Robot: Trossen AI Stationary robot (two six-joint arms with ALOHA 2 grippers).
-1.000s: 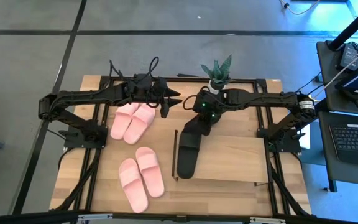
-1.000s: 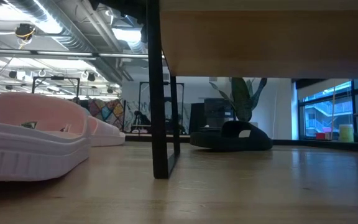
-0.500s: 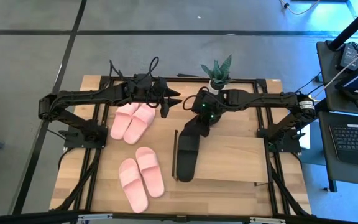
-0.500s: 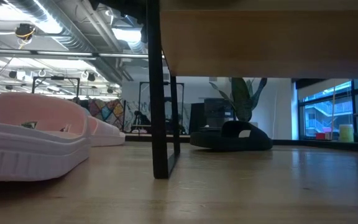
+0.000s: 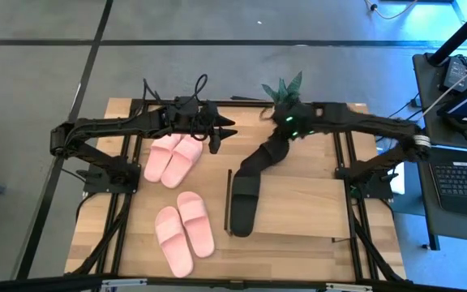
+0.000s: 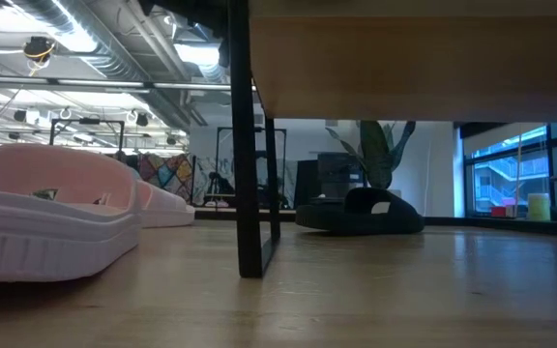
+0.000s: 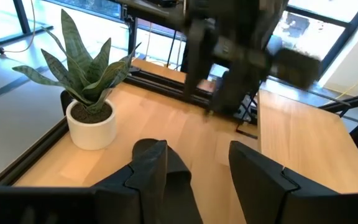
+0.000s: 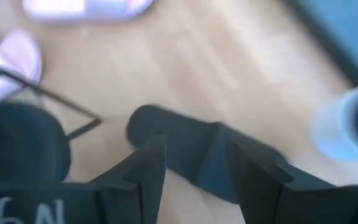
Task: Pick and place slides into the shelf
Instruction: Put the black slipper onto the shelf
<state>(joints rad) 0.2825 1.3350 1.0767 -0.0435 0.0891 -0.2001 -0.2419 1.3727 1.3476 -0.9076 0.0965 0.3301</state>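
Observation:
One black slide [image 5: 248, 174] lies on its sole on the tabletop by the far left corner of the shelf [image 5: 306, 203]; the low view shows it [image 6: 361, 213] beyond the shelf legs. The other black slide [image 5: 243, 209] lies on the shelf's top board. Two pink pairs [image 5: 173, 158] [image 5: 185, 231] rest on the table to the left. My right gripper [image 5: 272, 150] [image 8: 196, 144] hangs open above the first black slide's far end, clear of it. My left gripper [image 5: 227, 132] [image 7: 197, 149] waits open above the table, right of the far pink pair.
A potted plant [image 5: 284, 96] in a white pot stands at the table's far edge, close behind my right arm. The near pink pair fills the left of the low view [image 6: 46, 213]. A keyboard [image 5: 460, 178] sits on a stand off the table's right side.
My right gripper has risen and drawn back toward the table's far right, away from the black slide by the shelf's far corner, mostly in the last half second. That slide has stayed flat on the table.

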